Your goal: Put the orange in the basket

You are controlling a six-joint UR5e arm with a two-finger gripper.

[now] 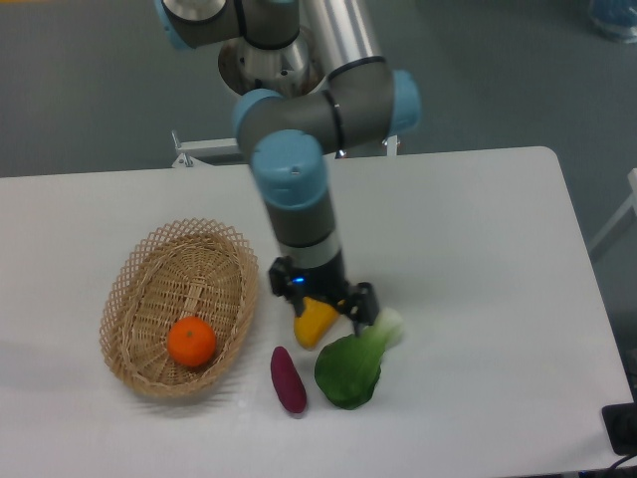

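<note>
The small, smooth, round bright orange fruit (191,341) lies inside the oval tan woven wicker basket (139,267); the hand (320,302) is open.

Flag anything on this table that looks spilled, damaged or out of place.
Nothing stands out. The orange lies inside the basket, which sits upright. The purple vegetable, leafy green and yellow fruit lie intact on the table, by the hand.
</note>
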